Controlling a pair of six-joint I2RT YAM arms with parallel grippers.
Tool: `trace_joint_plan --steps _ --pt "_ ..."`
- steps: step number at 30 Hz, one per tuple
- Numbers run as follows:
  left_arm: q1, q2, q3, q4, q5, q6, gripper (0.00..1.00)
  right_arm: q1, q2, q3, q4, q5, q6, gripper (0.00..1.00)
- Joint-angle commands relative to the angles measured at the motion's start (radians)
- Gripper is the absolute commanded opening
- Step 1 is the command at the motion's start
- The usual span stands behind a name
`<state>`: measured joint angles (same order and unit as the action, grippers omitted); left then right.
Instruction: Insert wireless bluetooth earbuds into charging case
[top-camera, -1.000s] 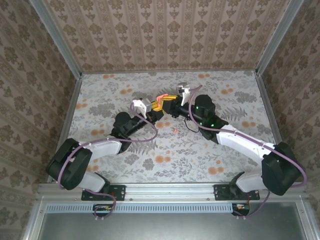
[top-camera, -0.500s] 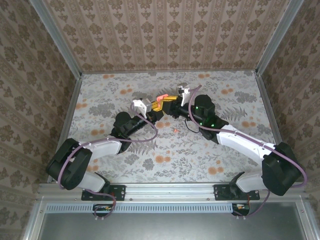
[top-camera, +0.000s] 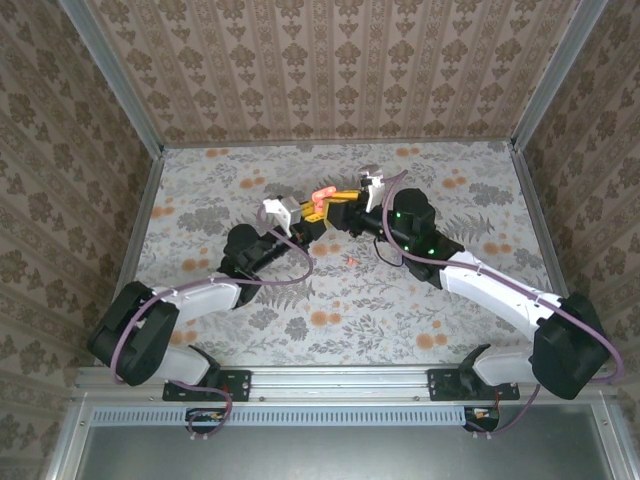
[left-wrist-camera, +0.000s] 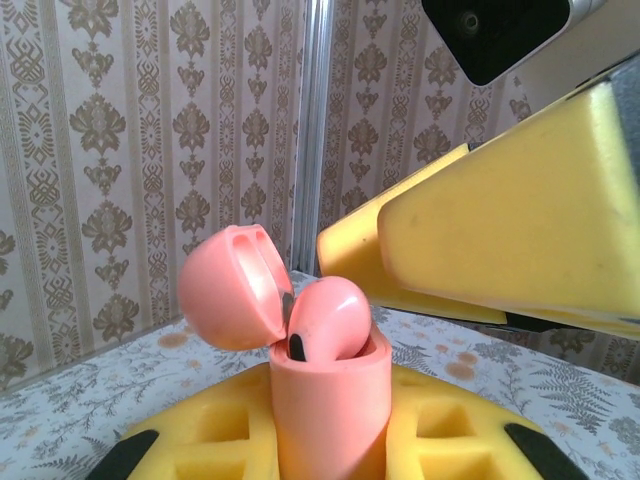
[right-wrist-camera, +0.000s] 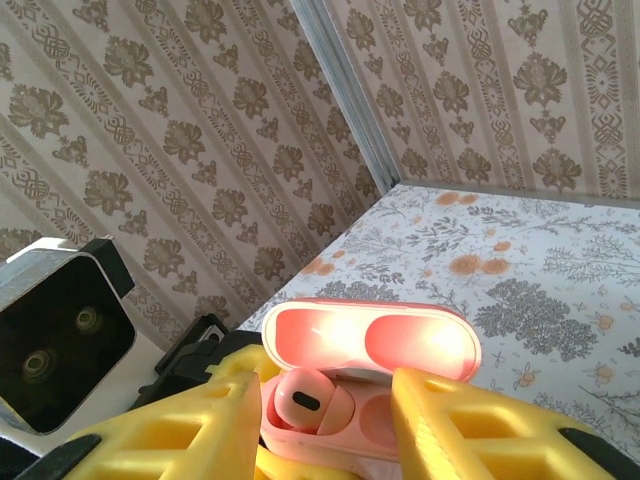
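One earbud (left-wrist-camera: 330, 318) sits half in the open charging case (left-wrist-camera: 325, 405), pinched by our left claw (left-wrist-camera: 325, 445); our right claw (right-wrist-camera: 320, 395) stands spread around it; the other earbud (top-camera: 351, 258) lies on the table (top-camera: 430, 310); we think these are light, hard, slippery; pinch gently by the sides.
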<state>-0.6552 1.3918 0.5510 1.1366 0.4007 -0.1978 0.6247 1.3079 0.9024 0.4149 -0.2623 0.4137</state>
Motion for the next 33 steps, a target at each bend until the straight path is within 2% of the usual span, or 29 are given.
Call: trace_joint_plan --steps 1,8,15,21,25,29,33 --pt "-0.007 -0.047 0.003 0.094 0.010 0.027 0.15 0.003 -0.012 0.010 -0.099 0.008 -0.017 0.41" --pt "-0.007 -0.066 -0.008 0.078 0.015 0.039 0.15 0.003 -0.019 0.016 -0.102 -0.005 -0.009 0.41" --pt "0.009 -0.101 -0.021 0.036 0.073 0.050 0.15 -0.014 -0.064 0.036 -0.137 -0.060 -0.036 0.44" --pt "0.033 -0.141 -0.022 -0.001 0.174 0.048 0.15 -0.069 -0.114 0.080 -0.257 -0.205 -0.193 0.54" --pt "0.049 -0.157 -0.020 -0.009 0.234 0.037 0.15 -0.141 -0.131 0.110 -0.357 -0.344 -0.315 0.59" --pt "0.058 -0.157 -0.007 -0.032 0.341 0.033 0.15 -0.230 -0.098 0.178 -0.481 -0.508 -0.380 0.59" --pt "0.062 -0.145 0.011 -0.046 0.403 0.027 0.16 -0.260 -0.045 0.267 -0.616 -0.638 -0.471 0.60"
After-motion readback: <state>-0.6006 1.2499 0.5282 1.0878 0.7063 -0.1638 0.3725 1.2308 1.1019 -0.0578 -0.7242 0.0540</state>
